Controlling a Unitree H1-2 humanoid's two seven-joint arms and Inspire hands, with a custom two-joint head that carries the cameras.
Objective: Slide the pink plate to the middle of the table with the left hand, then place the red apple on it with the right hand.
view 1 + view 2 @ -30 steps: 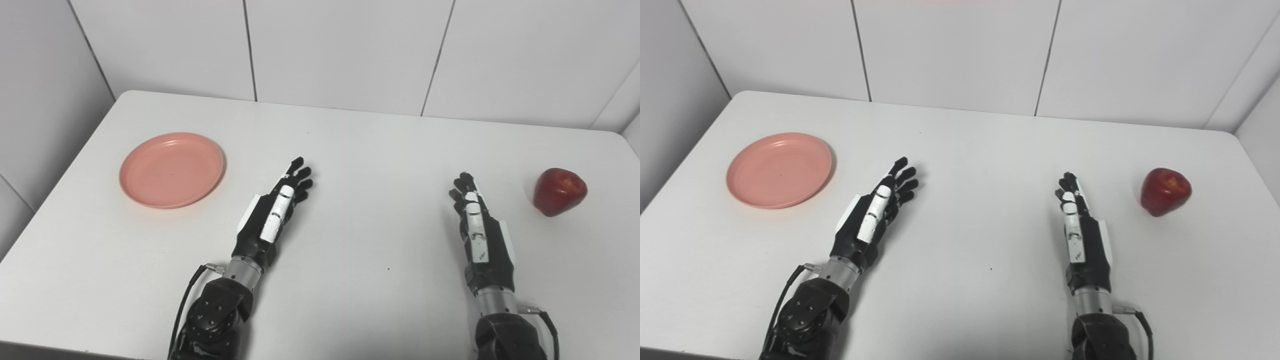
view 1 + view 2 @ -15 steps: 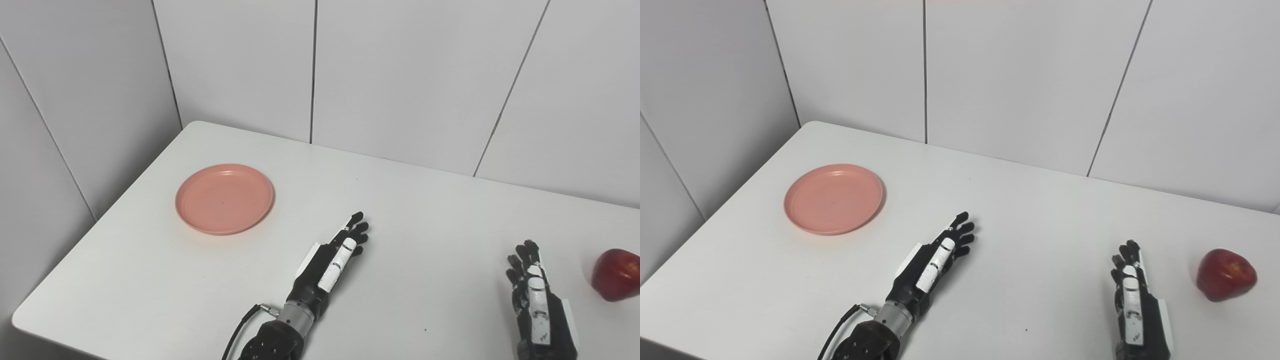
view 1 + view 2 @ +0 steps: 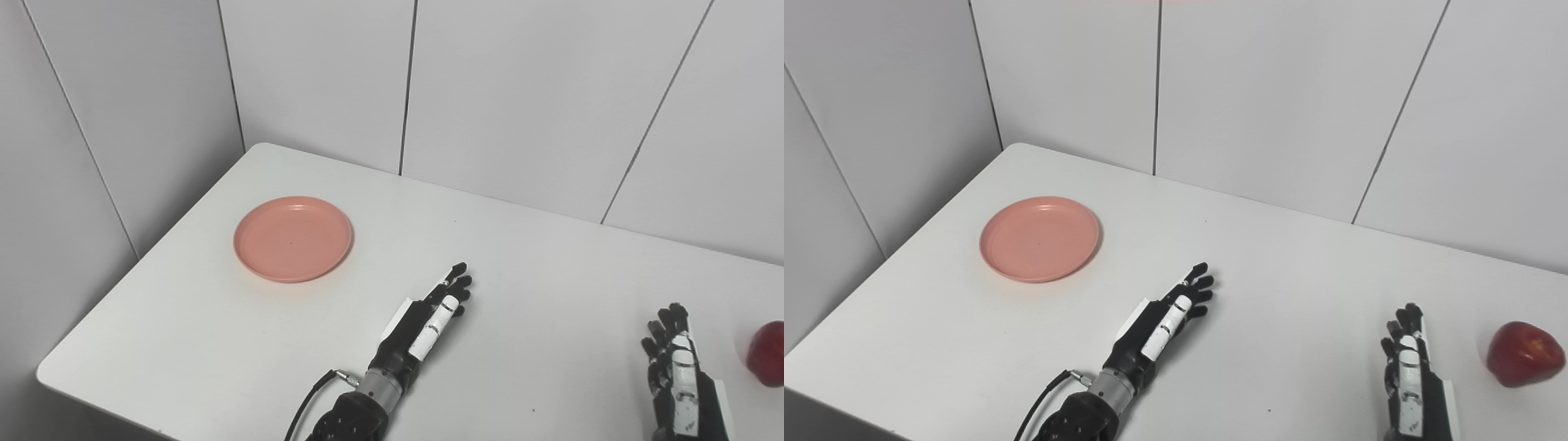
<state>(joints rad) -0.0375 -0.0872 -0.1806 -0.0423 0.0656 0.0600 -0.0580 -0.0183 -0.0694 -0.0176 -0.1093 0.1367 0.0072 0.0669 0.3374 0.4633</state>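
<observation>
The pink plate (image 3: pixel 293 238) lies flat and bare on the left part of the white table (image 3: pixel 527 257). At the far right stands the red apple (image 3: pixel 1524 353), cut by the frame edge in the left eye view. My left hand (image 3: pixel 427 318) rests open near the table's middle, fingers stretched out, well to the right of the plate and nearer to me. My right hand (image 3: pixel 1410 372) is open too, fingers pointing away from me, a short way left of the apple and apart from it. Neither hand holds anything.
White panelled walls close in the table's far side and left side. The table's far left corner and left edge lie close to the plate's side. A black cable (image 3: pixel 306 401) hangs from my left wrist.
The camera has swung left and upward, so the whole scene has shifted right and down. Plate and apple lie where they were; both hands look unmoved and stay open.
</observation>
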